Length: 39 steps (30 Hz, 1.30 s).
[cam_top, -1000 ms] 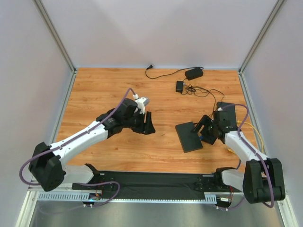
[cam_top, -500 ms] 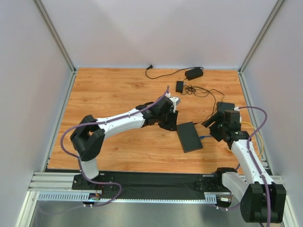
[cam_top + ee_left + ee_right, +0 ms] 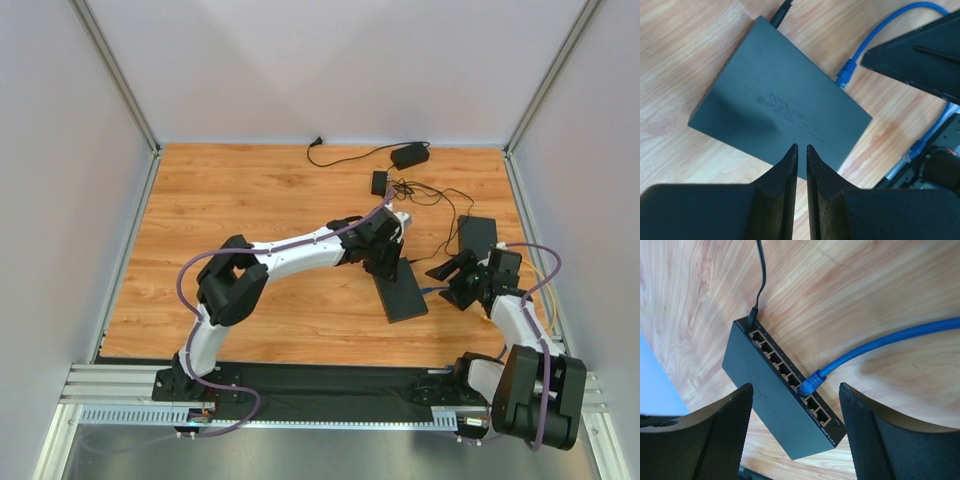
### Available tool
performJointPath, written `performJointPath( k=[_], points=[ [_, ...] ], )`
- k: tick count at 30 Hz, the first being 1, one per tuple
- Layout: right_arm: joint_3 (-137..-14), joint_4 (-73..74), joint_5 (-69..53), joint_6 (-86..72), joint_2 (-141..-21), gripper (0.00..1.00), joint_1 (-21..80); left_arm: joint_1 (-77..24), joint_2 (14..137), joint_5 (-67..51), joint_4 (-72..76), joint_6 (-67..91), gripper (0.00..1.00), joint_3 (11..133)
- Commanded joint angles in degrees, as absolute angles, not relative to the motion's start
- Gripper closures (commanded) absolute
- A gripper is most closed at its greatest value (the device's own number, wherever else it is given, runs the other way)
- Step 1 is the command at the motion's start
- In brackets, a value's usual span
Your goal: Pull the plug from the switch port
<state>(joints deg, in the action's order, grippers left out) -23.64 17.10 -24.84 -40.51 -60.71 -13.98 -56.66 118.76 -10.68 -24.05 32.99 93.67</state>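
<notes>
- The switch (image 3: 775, 75) carries raised lettering on its top, upside down in the left wrist view: "LINK", with a ® beside it.
- Small white print on its socket face, past the plug (image 3: 809, 384), is unreadably small.

I see the switch (image 3: 400, 288) mid-table, the plug (image 3: 810, 382) in its right edge, my left gripper (image 3: 801, 148) over its far end, and my right gripper (image 3: 796, 392) just beside the plug.
</notes>
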Motion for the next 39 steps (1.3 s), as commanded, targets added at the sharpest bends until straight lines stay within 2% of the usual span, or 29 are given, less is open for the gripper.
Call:
performJointPath(
  k=[1,9,10,21,27,39],
  points=[
    [-23.03,10.03,-33.12,-38.58,-64.06,0.30,-14.59,-56.87,121.81,-10.99,-28.56,35.33,0.82,97.20],
    [-20.22,5.10,-35.60,-38.59,-67.41,0.42,-15.91,-56.87,125.59,-10.37,-31.11,35.42,0.84,99.14],
    [-20.04,5.10,-35.51,-38.50,-67.41,0.46,-16.17,-56.87,125.86,-10.37,-31.37,35.42,0.84,99.14],
    [-17.14,5.81,-34.80,-38.40,-63.55,0.50,-16.96,-56.87,127.27,-10.72,-33.05,35.60,0.86,98.70],
    [-15.82,2.82,-35.59,-38.58,-66.00,0.58,-16.96,-56.87,127.44,-10.99,-33.22,35.60,0.89,98.61],
    [-13.98,-1.14,-36.30,-39.99,-69.17,0.65,-16.96,-56.87,127.53,-11.25,-32.96,35.68,0.90,98.00]
  ],
)
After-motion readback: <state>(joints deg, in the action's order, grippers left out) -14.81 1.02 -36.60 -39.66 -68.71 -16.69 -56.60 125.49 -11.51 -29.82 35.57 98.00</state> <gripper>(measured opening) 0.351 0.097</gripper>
